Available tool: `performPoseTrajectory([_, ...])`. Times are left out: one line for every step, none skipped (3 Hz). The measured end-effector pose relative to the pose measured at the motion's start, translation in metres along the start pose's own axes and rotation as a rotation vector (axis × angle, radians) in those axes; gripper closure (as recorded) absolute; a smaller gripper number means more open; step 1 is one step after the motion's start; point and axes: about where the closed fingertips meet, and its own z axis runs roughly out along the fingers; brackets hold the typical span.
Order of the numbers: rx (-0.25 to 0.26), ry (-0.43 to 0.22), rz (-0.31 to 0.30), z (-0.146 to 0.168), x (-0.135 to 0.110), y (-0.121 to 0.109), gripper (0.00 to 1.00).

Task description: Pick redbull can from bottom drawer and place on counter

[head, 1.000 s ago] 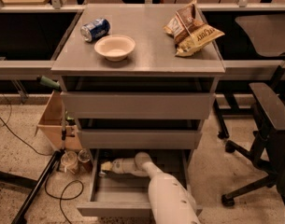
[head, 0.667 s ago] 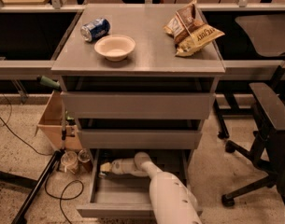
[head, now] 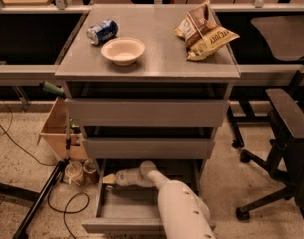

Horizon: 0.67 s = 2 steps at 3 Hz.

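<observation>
**Speckled floor, grey cabinet (head: 147, 133): pincer (head: 109, 179) in bottom drawer (head: 124, 210), can unconfirmed**

Camera view, looking down at the cabinet front.

- The table (head: 161, 59) on top carries a short blue can (head: 101, 31) lying on its side, a pale bowl (head: 122, 50) and snack bags (head: 205, 30). That blue can is the fat one, not our target. The patch between bowl and bags is bare, so we judge it a sensible drop zone.
- The top drawer (head: 146, 112) and middle drawer (head: 147, 147) are pushed in and only the bottom drawer is pulled out. That's why the white arm (head: 180, 208) comes in low from the front and bends left under the middle drawer's front.
- The pincer sits at the back-left of the bottom drawer, in the shadow of the drawer above. We cannot tell whether it is apart, together or clamped on anything.
- We can't make out the redbull can. The front half of the drawer floor shows nothing on it, so our guess is the can stands back-left, where the pincer points.
- Stage, as we read it: at the grasp, nothing lifted, nothing placed.
- Next move probably has to draw out toward the drawer front before rising, because the overhang blocks a straight lift. The risks are tipping a slim can or clipping the middle drawer.
- A wooden box (head: 54, 128), jars (head: 76, 172) and cables (head: 67, 205) lie on the floor to the left, and an office chair (head: 286, 128) stands to the right. All are off the arm's line.
</observation>
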Motion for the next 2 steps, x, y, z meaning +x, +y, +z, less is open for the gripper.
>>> performPoseTrajectory([0.0, 0.0, 0.0, -0.0055, 0.0006, -0.0021, 0.28])
performPoseTrajectory([-0.014, 0.022, 0.003, -0.0021, 0.0055, 0.0016, 0.55])
